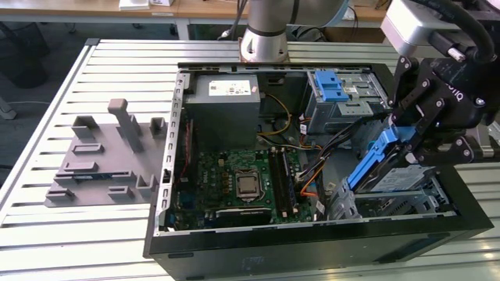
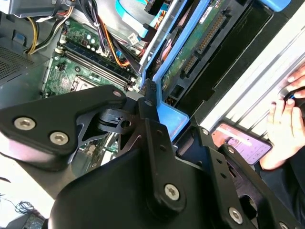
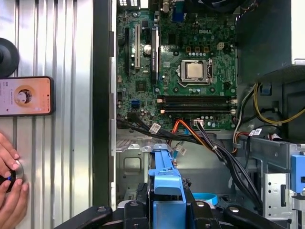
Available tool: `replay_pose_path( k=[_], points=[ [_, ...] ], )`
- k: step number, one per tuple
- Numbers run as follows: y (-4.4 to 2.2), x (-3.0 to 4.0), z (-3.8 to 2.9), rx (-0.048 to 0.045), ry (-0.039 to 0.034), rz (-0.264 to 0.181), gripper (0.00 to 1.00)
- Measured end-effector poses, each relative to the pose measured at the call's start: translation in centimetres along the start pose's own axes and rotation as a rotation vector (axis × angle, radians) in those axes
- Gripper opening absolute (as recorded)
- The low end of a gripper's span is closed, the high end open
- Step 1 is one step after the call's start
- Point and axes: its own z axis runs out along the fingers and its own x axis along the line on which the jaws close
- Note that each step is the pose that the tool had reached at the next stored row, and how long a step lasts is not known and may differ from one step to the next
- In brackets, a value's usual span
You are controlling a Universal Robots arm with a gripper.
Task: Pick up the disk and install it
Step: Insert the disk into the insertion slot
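nearest in the exterior view, a black computer case (image 1: 312, 249) is seen lying open on the slatted desk (image 1: 78, 234). at its near corner, on the exterior view's right, the pincer (image 1: 411, 153) is clenched on the disk (image 1: 373, 163). the disk is held tilted by its blue frame at the mouth of the metal drive cage (image 1: 394, 205). whether it touches the cage cannot be told.

the pick-up is judged done and the disk has been brought to its bay. it is not yet laid flat and seated, so the installing is judged unfinished.

in the first wrist view a phone (image 3: 25, 96) is seen lying on the desk just outside the case wall, with a person's hand (image 3: 9, 191) near it.

inside the case, a green motherboard (image 1: 226, 175) with a processor in its socket (image 1: 247, 183) is found beside the cage, and orange and black cables (image 1: 308, 175) are strung between them. farther back, a grey power supply box (image 1: 226, 108) and a second cage with a blue latch (image 1: 336, 88) are fitted. beyond the case the arm's base (image 1: 266, 41) is mounted.

right beside the case, on the exterior view's left, a grey moulded holder (image 1: 102, 170) is set on the desk.
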Motion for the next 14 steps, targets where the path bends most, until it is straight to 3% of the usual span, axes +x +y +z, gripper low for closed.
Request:
replay_pose_path(
  k=[11,14],
  points=[
    [-0.03,0.04,1.18,0.0,0.0,0.0,0.36],
    [-0.03,0.05,1.24,0.0,0.0002,0.0,0.36]
  ],
)
